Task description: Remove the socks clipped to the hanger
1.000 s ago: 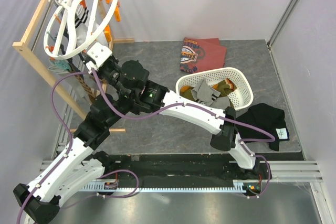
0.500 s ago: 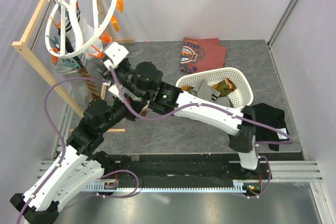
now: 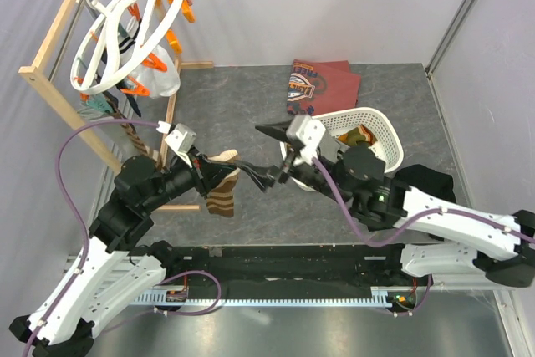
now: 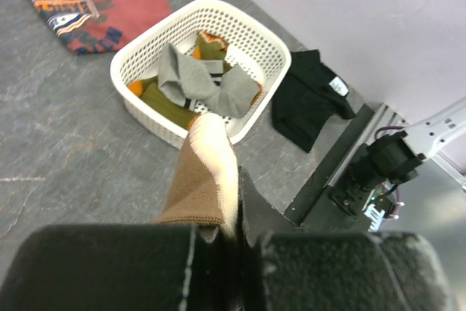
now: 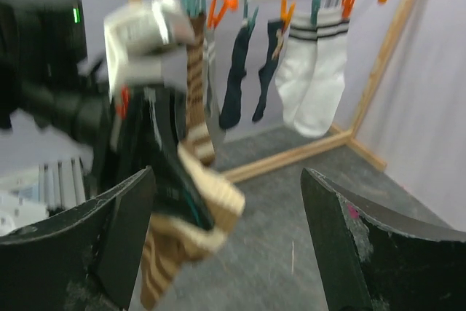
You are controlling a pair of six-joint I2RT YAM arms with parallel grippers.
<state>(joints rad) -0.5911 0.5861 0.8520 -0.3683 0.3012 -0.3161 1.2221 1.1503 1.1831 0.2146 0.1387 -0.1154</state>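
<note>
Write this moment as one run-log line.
left claw: shut on brown striped sock | right claw: open beside it | hanger: white socks clipped | basket: grey sock inside

One hanger (image 3: 100, 88) — one basket (image 4: 145, 114) — two shirts (image 3: 322, 85).

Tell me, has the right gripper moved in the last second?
Yes. The right gripper has drawn back rightward from the wooden rack to beside the white basket, open.
</note>
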